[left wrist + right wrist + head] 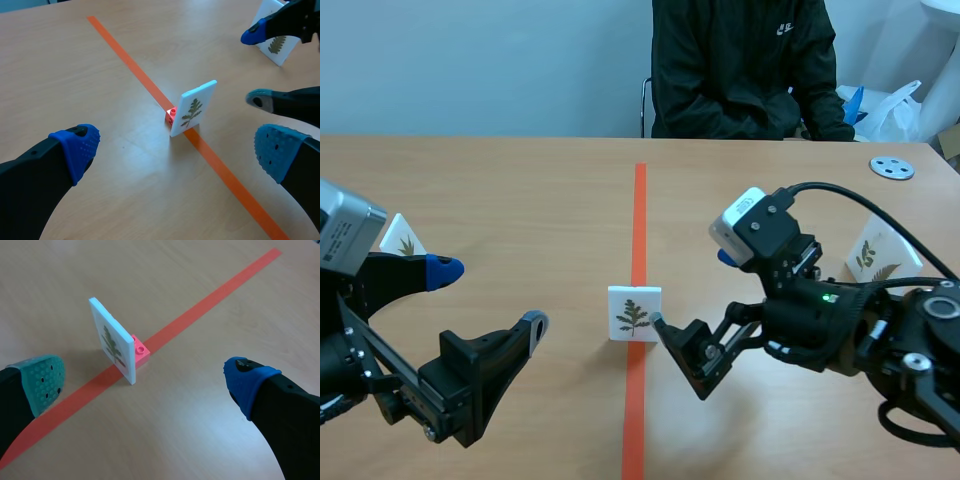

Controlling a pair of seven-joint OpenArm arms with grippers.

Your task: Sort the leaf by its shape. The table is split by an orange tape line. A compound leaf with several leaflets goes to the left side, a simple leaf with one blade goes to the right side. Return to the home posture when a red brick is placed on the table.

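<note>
1. While both claws stand open, we see the right claw (145, 379) spread wide and holding nothing. Its grey-green pad (660, 322) sits just beside the card (634, 314), not touching it.
2. Our left claw (490, 295) is spread just as wide and empty, low over the table's (520, 190) left side.
3. Between them the card stands upright on the tape (640, 220), showing a leaf. A small red brick (140, 351) touches its back.
4. Farther out stand a left card (402, 238) and a right card (873, 255).
5. Across the table sits a person (740, 70).
</note>
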